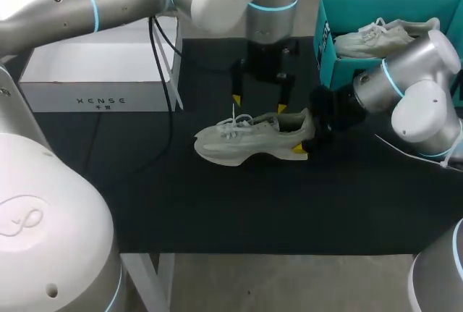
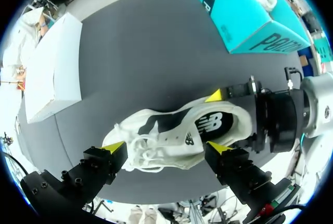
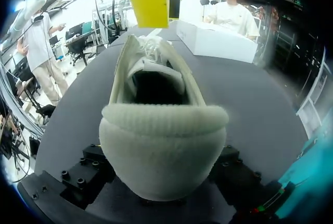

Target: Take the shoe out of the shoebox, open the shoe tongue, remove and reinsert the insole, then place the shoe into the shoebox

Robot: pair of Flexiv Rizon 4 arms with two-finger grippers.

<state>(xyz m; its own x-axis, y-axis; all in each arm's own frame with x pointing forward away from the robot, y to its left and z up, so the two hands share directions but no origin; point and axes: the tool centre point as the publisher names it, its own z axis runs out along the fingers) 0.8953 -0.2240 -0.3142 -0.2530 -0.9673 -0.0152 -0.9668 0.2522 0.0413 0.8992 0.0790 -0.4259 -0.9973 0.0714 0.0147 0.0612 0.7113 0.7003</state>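
Observation:
A pale grey-white shoe (image 1: 246,142) lies on its sole at the middle of the black table, toe toward my left. My right gripper (image 1: 307,142) comes in level from the right and is shut on the shoe's heel. In the right wrist view the padded heel collar (image 3: 161,146) fills the space between its fingers. My left gripper (image 1: 260,102) hangs open just above the shoe, one yellow tip over the laces and the other over the heel opening. In the left wrist view the shoe (image 2: 171,135) lies below and between the open fingers (image 2: 112,148), apart from them.
An open teal shoebox (image 1: 325,44) stands at the back right with a second pale shoe (image 1: 383,37) inside. At the back left sits a closed white box (image 1: 94,73). A black cable (image 1: 168,87) hangs from my left arm beside it.

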